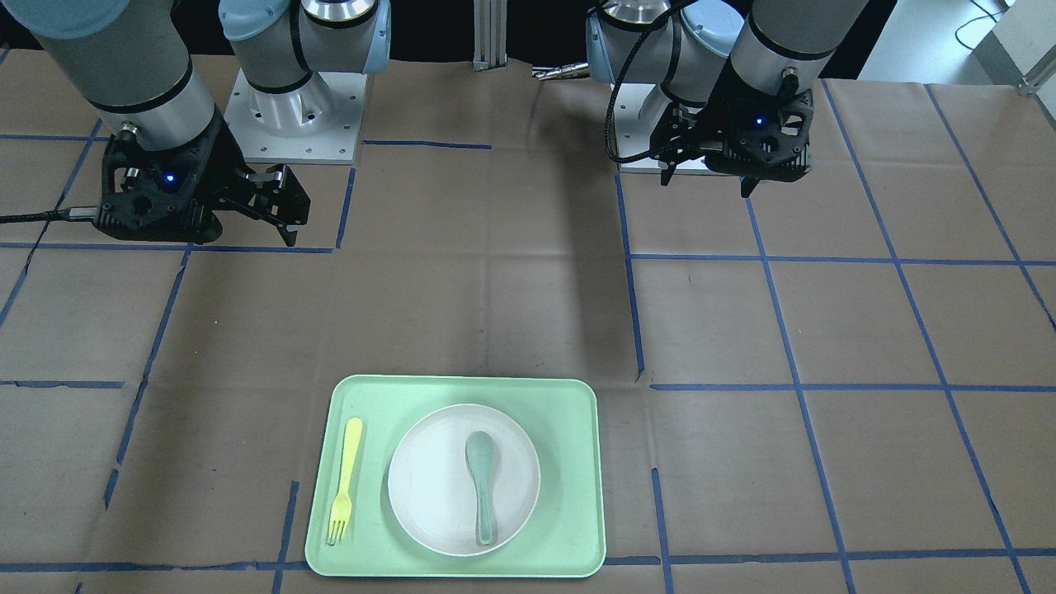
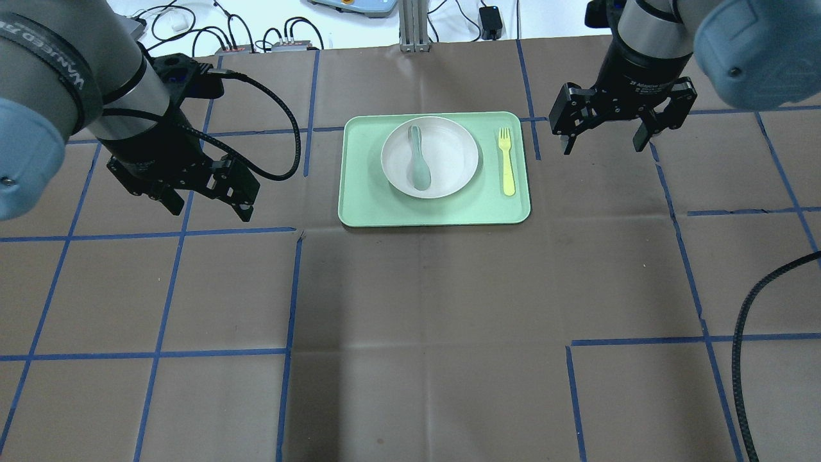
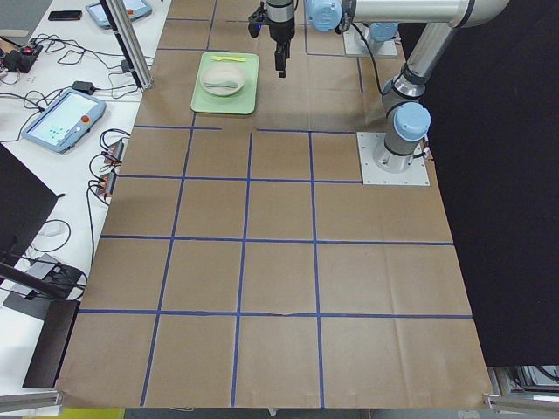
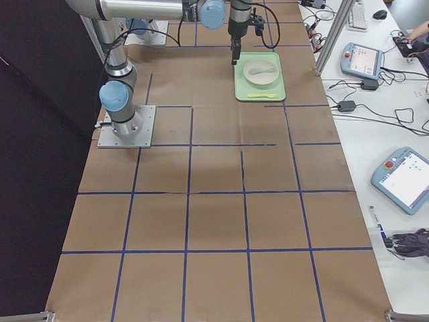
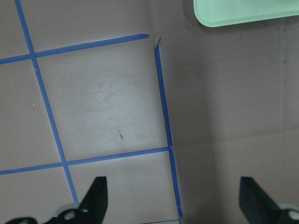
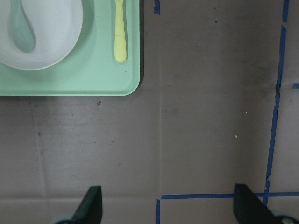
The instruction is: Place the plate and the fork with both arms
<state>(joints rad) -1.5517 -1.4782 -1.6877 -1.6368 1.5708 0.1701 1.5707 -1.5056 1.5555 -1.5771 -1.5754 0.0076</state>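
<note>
While the left end effector and right end effector are hanging wide open and empty over the brown paper-covered counter, both items are sitting on the rectangular light-green tray.
Round off-white plate is lying mid-tray, a grey-green spoon resting in it; slim pale-yellow plastic fork is lying just beside it on the robot's right, tines pointing away from the robot.

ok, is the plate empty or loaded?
Not empty: a grey-green spoon lies in the plate, which sits on the green tray. The fork lies beside it on the tray, outside the plate.
</note>
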